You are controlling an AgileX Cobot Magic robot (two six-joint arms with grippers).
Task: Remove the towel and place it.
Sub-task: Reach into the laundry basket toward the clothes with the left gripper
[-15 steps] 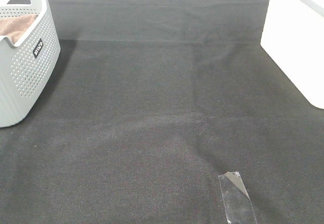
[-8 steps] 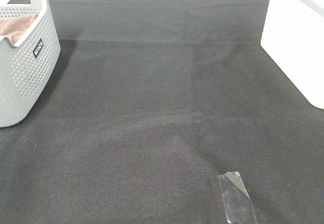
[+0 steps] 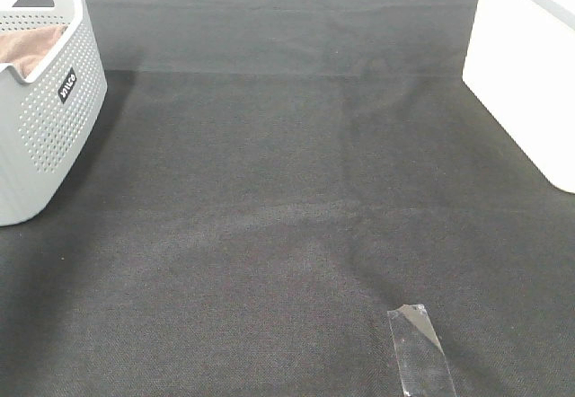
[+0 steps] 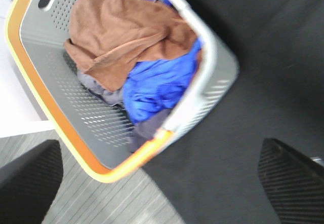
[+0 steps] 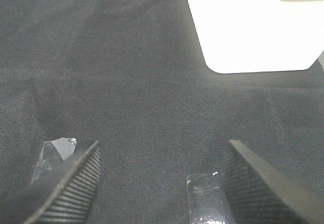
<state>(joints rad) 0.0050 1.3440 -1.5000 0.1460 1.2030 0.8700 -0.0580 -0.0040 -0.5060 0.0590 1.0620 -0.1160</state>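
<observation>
The brown towel [image 4: 119,29] lies crumpled in the grey perforated basket [image 4: 66,102] with an orange rim, on top of a blue cloth [image 4: 157,84] and a grey one. In the exterior high view the basket [image 3: 45,119] stands at the far left and only a corner of the towel [image 3: 27,48] shows inside it. My left gripper [image 4: 159,183] hangs open above the basket's edge, fingers wide apart, holding nothing. My right gripper [image 5: 162,183] is open and empty over the black cloth. Neither arm shows in the exterior high view.
A black cloth [image 3: 287,172] covers the table. A white box [image 3: 530,74] stands at the right edge and also shows in the right wrist view [image 5: 253,26]. A strip of clear tape [image 3: 418,348] lies on the cloth near the front.
</observation>
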